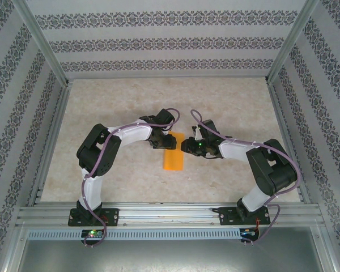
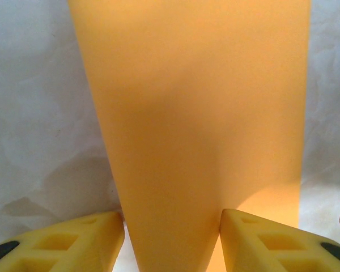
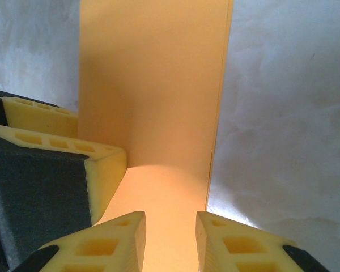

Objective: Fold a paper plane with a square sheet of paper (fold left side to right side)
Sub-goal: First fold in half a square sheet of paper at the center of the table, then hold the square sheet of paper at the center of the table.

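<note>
Yellow fingers (image 2: 73,243) on my left gripper (image 2: 171,226) sat closest to the camera. They stood about half apart, and the flat face of the orange paper (image 2: 192,113) filled the gap between them. They were not pinching it.

On my right gripper (image 3: 170,224) the two yellow tips stood closer together, with only a narrow gap. The paper showed flat in that gap too, so those tips were not squeezing it either. One of my left fingers sat just beside them, on their left.

From above, the paper was a long thin strip in the middle of the pale table (image 1: 119,102). Both my arms were bent, with the elbows sticking out to the sides and the forearms reaching in toward the middle. My two grippers were almost nose to nose over the far end of the strip.
</note>
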